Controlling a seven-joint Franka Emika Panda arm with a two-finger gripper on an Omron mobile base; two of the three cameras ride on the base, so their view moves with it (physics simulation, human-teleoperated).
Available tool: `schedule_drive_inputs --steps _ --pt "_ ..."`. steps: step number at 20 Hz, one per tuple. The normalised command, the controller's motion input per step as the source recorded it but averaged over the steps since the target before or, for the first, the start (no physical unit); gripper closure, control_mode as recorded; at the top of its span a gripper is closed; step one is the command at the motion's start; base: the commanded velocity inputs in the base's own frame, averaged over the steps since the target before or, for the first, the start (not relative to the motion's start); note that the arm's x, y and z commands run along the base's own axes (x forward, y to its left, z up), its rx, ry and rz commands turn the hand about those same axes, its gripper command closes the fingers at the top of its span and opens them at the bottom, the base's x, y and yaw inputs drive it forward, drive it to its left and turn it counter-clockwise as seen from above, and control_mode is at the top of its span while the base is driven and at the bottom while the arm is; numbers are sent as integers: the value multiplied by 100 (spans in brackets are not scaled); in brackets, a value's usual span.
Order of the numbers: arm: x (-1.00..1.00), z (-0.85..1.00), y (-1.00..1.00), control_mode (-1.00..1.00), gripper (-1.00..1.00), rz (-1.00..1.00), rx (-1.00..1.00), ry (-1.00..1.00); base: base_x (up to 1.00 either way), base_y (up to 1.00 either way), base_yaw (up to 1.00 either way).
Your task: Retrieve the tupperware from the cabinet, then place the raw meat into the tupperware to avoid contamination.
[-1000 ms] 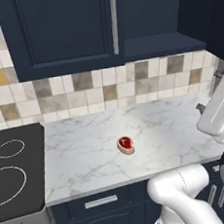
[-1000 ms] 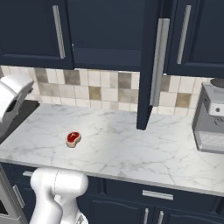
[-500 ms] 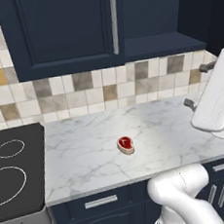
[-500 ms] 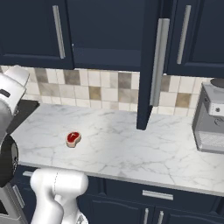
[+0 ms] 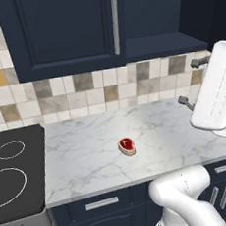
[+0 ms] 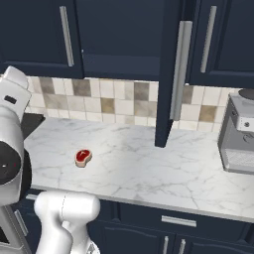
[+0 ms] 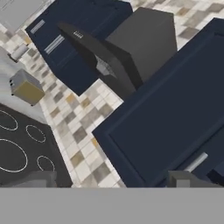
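1. Here, the small red raw meat (image 5: 127,145) with its cream fatty rim lies alone on the white marble counter (image 5: 85,157), well apart from the black stovetop (image 5: 15,169).
2. The dark navy wall cabinet (image 6: 124,34) hangs above; one door (image 6: 171,74) with a long silver bar handle stands open, edge-on over the counter.
3. The two-finger gripper (image 7: 113,179) is released, its dark tips spread wide and holding nothing, facing the cabinet fronts.
4. A grey coffee machine (image 6: 238,134) stands on the counter's right end.
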Motion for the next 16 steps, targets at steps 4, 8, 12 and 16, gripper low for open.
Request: schedule_drive_inputs --steps 4,8,12,16 --pt "0 0 9 -100 -100 -10 0 -14 0 0 0" --pt "3 0 16 -100 -100 -22 0 -15 0 0 0" --pt "4 2 11 -100 -100 -23 0 -7 0 0 0" --pt "9 4 3 -100 -100 -18 0 -2 0 0 0"
